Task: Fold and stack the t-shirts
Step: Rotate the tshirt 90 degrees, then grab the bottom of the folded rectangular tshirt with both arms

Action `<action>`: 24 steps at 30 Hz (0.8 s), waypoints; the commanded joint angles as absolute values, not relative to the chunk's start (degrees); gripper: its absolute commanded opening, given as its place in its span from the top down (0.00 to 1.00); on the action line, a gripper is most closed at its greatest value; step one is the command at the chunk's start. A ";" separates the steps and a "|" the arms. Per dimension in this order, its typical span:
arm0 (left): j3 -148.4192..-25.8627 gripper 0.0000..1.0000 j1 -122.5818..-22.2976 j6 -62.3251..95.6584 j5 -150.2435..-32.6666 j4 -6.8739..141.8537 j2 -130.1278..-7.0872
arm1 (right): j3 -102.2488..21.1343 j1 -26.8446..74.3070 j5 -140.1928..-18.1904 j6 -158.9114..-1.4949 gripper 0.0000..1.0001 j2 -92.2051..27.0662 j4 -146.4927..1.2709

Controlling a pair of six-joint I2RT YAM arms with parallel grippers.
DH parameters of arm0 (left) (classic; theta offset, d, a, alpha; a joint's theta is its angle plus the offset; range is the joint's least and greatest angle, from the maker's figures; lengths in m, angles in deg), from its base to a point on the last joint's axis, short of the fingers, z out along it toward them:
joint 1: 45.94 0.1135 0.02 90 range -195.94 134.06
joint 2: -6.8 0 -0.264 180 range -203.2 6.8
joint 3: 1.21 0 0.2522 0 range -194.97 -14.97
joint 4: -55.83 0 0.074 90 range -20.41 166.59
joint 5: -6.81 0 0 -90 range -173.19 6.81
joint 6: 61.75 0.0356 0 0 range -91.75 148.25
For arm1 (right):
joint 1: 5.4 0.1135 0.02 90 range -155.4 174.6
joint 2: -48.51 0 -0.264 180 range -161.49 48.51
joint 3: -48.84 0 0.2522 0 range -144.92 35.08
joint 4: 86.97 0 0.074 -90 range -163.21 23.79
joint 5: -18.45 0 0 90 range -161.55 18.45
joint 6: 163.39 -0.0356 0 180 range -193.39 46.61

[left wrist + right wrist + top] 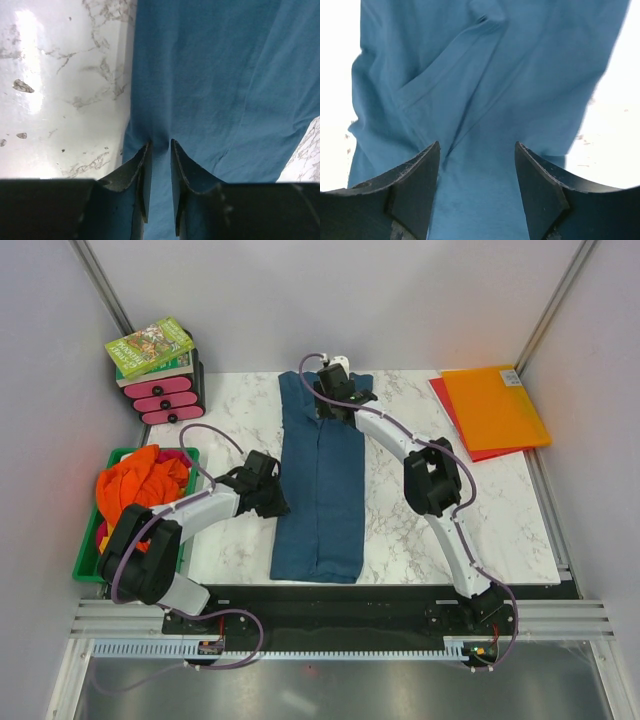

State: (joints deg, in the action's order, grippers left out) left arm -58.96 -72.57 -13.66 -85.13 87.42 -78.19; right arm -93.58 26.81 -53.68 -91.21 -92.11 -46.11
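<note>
Two grippers are being worked at the blue shirt point(320, 485), which is lying as a long narrow strip down the middle of the counter point(510, 520), from far edge to near edge. Its left border is being pinched by the left gripper point(160, 145), jaws almost closed on a pucker of cloth; the right gripper point(477, 145) is being held wide open over the far end, nothing being grasped. For a clean crosswise fold, both layers are best being caught there and carried low and evenly towards the near edge. Orange shirts point(140, 485) are being stored in the green bin point(88, 573) at the left edge.
</note>
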 commanded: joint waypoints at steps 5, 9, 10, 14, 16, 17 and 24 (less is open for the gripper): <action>-61.73 0.71 -74.15 -15.70 -86.53 86.82 -78.89 | -92.46 32.21 -51.52 -87.28 0.31 -92.99 -53.07; -61.82 0.71 -74.59 -15.44 -85.92 87.17 -78.89 | -92.27 33.27 -50.89 -86.75 0.31 -93.17 -55.53; -61.82 0.71 -74.51 -15.35 -85.92 87.26 -78.89 | -92.89 33.36 -50.98 -86.75 0.31 -93.60 -55.28; -61.73 0.71 -74.59 -15.43 -86.35 87.70 -79.42 | -95.35 33.28 -49.76 -85.70 0.32 -96.59 -53.96; -61.64 0.71 -74.59 -15.70 -86.53 87.70 -79.86 | -95.53 33.36 -47.66 -84.73 0.32 -97.21 -53.96; -61.73 0.71 -74.59 -15.79 -86.79 87.79 -80.47 | -95.53 33.28 -46.77 -84.47 0.32 -97.65 -53.87; -61.82 0.72 -74.94 -16.31 -87.41 87.96 -82.32 | -96.93 32.84 -41.85 -83.23 0.33 -100.29 -54.92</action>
